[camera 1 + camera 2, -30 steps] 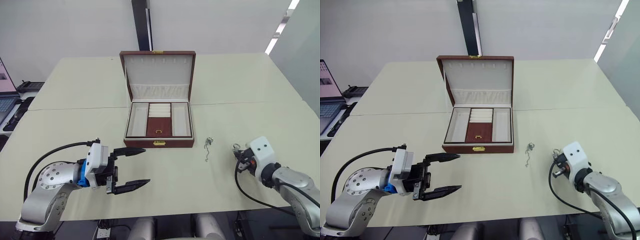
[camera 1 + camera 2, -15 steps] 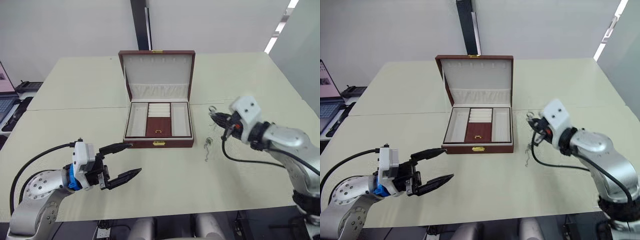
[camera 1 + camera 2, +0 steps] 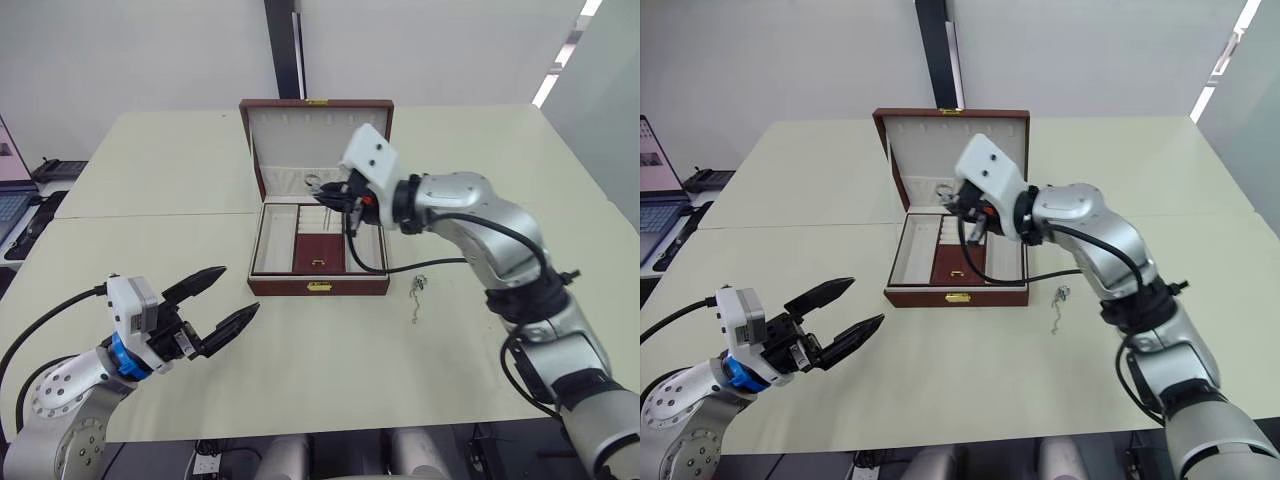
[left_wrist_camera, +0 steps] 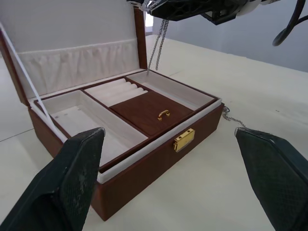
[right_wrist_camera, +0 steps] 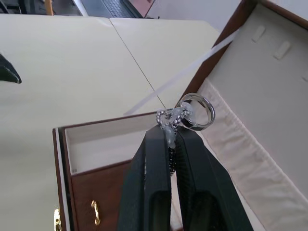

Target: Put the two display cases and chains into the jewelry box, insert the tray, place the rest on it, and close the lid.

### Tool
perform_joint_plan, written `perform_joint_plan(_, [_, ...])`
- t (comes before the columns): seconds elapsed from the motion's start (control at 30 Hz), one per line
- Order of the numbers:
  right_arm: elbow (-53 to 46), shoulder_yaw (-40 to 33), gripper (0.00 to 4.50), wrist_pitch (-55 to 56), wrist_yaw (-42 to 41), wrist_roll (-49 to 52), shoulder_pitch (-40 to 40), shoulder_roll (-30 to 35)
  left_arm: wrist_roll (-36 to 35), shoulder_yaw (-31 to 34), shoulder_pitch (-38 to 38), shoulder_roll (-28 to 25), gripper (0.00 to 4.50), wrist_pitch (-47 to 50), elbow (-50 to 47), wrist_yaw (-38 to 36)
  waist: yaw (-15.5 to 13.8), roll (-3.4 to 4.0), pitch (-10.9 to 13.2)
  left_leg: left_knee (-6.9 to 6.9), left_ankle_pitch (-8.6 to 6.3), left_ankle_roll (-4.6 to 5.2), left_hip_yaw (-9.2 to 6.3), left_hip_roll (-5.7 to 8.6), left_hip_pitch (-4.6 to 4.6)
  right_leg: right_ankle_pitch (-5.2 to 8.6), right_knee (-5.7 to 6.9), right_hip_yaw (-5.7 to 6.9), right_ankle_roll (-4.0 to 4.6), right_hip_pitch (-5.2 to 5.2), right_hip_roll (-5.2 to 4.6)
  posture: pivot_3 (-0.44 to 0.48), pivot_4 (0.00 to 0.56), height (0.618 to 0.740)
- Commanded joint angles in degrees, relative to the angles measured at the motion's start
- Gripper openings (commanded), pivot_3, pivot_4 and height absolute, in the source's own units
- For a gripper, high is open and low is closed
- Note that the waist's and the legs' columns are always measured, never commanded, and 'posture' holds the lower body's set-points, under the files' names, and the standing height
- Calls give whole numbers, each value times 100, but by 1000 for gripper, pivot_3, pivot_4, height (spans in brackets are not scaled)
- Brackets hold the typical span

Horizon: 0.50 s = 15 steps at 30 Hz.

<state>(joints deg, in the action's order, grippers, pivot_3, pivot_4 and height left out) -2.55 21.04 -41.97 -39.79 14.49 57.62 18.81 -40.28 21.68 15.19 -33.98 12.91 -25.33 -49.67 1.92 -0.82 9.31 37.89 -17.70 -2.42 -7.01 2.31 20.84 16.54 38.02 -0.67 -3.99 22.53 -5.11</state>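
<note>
The jewelry box (image 3: pixel 318 286) stands open mid-table, its lid (image 3: pixel 315 140) upright at the back. The tray (image 3: pixel 319 250) sits inside it, showing cream side compartments and a brown middle. Above the tray's back part hovers my right gripper (image 3: pixel 324 190), shut on the ring-topped short chain (image 5: pixel 195 111), which dangles below the fingers. A thin silvery chain (image 3: pixel 415 295) lies on the table just right of the box. My left gripper (image 3: pixel 238 290) is open and empty, near the table's front left, pointing at the box. The two display cases are hidden.
The cream table (image 3: pixel 150 220) has a seam running across its middle. A laptop (image 3: pixel 655 190) and dark items sit off the far left edge. A black post (image 3: pixel 285 50) rises behind the table.
My right arm swung from the front right of the table up and left over the box, carrying the ring-topped chain. My left gripper moved to the left, staying open.
</note>
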Motion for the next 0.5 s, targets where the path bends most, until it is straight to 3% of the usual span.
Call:
perform_joint_plan(0.03, [584,150,15,544,-68,-236,370,-483,-58,221,128,86,4500,-50,-317,211,13,0,0,-2,0,0,0,0,0,0,3,0,0,4,1,0,150,740])
perform_joint_plan(0.3, [1932,366,15,1335,-351,-703,527,-1162,-24,152,257,143,4500,-19,-557,419,5,1,1,-1,1,-4,2,2,8,-1,5,-6,1,18,-2,0,150,740])
perform_joint_plan(0.5, [2577,559,15,1543,-628,-1033,330,-1321,-9,103,210,177,4500,-2,-577,510,19,2,1,-3,0,-6,8,2,10,-1,9,-13,1,31,2,0,150,740])
